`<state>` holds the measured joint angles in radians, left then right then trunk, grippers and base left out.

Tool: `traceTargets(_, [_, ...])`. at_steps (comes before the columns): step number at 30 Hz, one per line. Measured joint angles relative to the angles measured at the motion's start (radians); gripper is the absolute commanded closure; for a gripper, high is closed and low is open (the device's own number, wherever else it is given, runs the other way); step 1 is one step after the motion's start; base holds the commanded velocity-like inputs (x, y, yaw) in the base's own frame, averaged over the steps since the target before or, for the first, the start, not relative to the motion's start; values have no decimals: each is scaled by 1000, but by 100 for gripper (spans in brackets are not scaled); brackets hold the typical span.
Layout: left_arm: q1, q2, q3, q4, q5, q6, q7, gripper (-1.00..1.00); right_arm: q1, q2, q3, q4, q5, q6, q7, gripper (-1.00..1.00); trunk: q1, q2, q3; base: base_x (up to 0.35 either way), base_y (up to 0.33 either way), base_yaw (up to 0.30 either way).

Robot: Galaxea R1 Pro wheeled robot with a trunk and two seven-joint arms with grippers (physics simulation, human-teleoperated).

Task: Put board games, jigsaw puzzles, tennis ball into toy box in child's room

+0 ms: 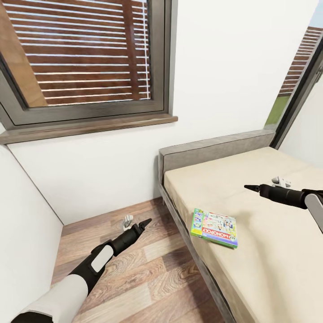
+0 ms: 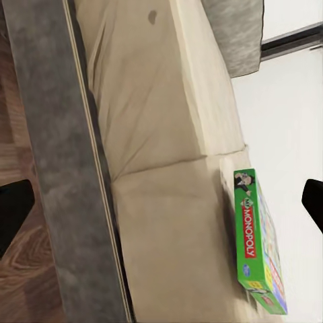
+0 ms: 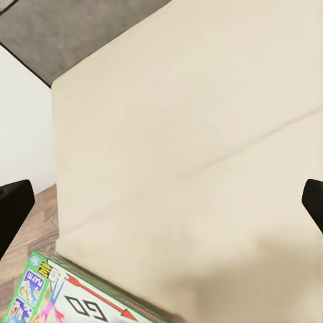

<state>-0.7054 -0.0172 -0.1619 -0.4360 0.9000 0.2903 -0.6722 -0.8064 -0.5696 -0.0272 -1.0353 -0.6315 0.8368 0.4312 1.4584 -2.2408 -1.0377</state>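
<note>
One board game point(image 1: 214, 228), a green-edged box with a red "Monopoly" band, lies flat on the bed point(image 1: 273, 260) near the mattress's left edge. It also shows in the left wrist view point(image 2: 259, 243) and, as one corner, in the right wrist view point(image 3: 60, 299). My left gripper point(image 1: 139, 223) hovers open over the wood floor to the left of the bed, apart from the box. Its black fingers point(image 2: 13, 210) stand wide apart with nothing between them. My right gripper point(image 1: 262, 185) hangs open above the mattress, beyond and to the right of the box, fingers point(image 3: 13, 208) spread and empty.
The bed's grey frame rail point(image 2: 60, 168) runs between the floor point(image 1: 134, 278) and the mattress. A grey headboard point(image 1: 215, 150) stands against the white wall to the right of a window with a slatted fence outside. A white wall closes the left side.
</note>
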Motion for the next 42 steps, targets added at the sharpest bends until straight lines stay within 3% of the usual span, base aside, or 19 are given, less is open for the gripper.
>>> traceTargets(15, [0, 1, 1, 39, -1, 0, -36, -100, 0, 0, 1, -6, 0, 0, 1, -100, 0, 0, 0, 0, 0, -32])
traceTargets(42, [-7, -3, 1, 82, -1, 1, -39, -100, 46, 0, 0, -81, -1, 5, 0, -100, 0, 0, 0, 0, 0, -83])
